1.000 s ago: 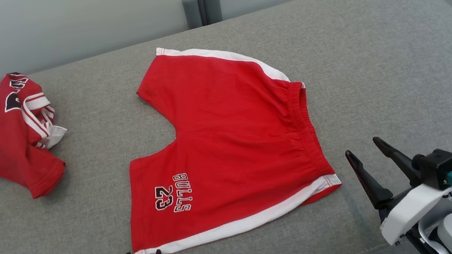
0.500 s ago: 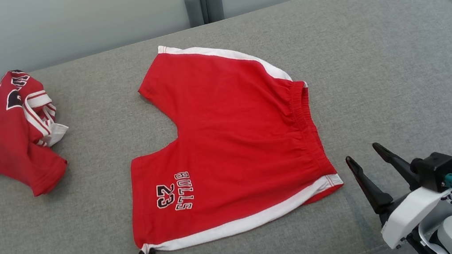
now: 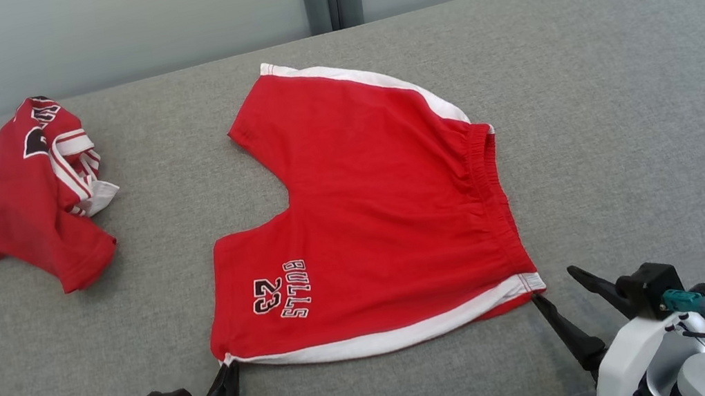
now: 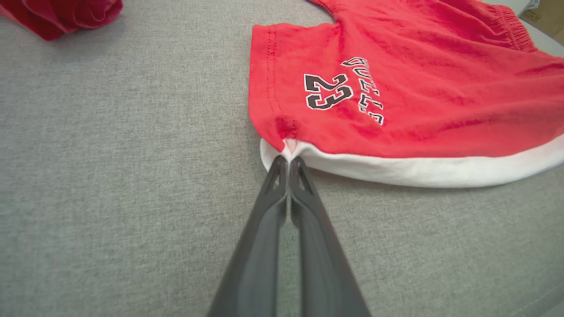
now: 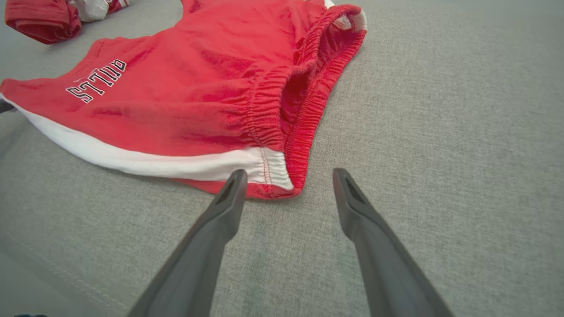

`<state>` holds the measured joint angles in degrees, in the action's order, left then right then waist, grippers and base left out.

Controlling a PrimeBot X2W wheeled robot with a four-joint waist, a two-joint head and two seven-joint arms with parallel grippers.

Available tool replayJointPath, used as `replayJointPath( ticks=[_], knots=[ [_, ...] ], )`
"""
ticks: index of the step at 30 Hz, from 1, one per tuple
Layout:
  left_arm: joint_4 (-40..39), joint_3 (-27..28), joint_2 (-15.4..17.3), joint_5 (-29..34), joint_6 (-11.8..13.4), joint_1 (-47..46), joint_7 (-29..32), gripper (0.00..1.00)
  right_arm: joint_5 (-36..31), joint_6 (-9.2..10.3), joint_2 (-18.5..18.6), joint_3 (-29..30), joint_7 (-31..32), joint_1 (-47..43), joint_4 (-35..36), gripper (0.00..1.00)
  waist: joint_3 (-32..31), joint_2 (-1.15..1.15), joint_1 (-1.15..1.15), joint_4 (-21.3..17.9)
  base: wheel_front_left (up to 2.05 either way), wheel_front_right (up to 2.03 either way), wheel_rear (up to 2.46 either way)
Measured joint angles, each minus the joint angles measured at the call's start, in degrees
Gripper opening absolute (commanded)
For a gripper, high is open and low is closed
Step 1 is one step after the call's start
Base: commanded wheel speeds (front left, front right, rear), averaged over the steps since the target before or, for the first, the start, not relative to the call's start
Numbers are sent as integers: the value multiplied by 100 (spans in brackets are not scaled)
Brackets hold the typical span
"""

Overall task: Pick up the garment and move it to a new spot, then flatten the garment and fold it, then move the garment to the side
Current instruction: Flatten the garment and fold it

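You handled a garment [image 3: 382, 207] of matt red knit cloth, white-trimmed. The cushion [image 3: 627, 115] was coarse grey woven fabric. The left gripper [image 4: 289, 159] had matt dark plastic fingers [image 4: 260, 246].

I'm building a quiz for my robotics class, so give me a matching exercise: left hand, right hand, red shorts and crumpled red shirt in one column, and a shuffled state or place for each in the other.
Column one:
1. left hand
2. right hand
3. red shorts
4. crumpled red shirt

Column two:
A. bunched up at the robot's far left
B. open, by the waistband corner
C. shut on the shorts' hem corner
D. spread flat in the middle

Pairs: 1-C, 2-B, 3-D, 4-A
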<state>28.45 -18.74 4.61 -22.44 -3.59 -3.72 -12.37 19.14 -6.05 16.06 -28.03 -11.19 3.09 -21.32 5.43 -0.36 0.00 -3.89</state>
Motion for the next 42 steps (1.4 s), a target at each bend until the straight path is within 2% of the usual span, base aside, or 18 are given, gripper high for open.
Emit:
replayJointPath(
  ticks=[10, 11, 12, 13, 17, 18, 20, 25, 32, 42],
  knots=[
    [22, -190, -55, 0, -97, -19, -82, 0, -119, -80, 55, -355, 304, 530, -524, 98, 84, 0, 0, 274, 0, 0, 0],
    [29, -198, -64, 0, -101, -27, -87, 0, -119, -101, 56, -392, 327, 542, -571, 85, 87, 0, 0, 300, 0, 0, 0],
    [37, -204, -68, 0, -101, -43, -87, 0, -109, -101, 52, -425, 331, 567, -612, 62, 89, 0, 0, 325, 0, 0, 0],
    [44, -211, -69, 0, -102, -69, -88, 0, -94, -101, 49, -448, 364, 597, -644, 47, 88, 0, 0, 348, 0, 0, 0],
    [45, -189, -75, 0, -102, -102, -131, 0, -54, -101, 21, -559, 377, 713, -723, 26, 64, 0, 0, 390, 0, 0, 0],
    [45, -182, -77, -1, -102, -102, -131, 0, -21, -102, 15, -573, 376, 731, -733, 15, 57, 0, 0, 392, 0, 0, 0],
    [48, -158, -87, -9, -102, -102, -137, 0, 49, -102, 15, -593, 365, 742, -784, 0, 34, 0, 0, 392, 0, 0, 0],
    [-23, -31, -135, -100, -102, -101, -158, 0, 214, -109, 13, -612, 92, 742, -787, 0, -77, 0, 0, 376, 0, 0, 0],
    [-524, 153, -159, -212, -147, -90, -188, 0, 516, -109, 26, -378, -241, 735, -449, 0, -293, 0, 0, 361, 0, 0, 0],
    [-1992, 348, -172, -154, -154, 208, -189, 0, 531, -109, 388, -18, -300, 459, 162, 0, -666, 0, 0, 388, 0, 0, 0]
  ],
)
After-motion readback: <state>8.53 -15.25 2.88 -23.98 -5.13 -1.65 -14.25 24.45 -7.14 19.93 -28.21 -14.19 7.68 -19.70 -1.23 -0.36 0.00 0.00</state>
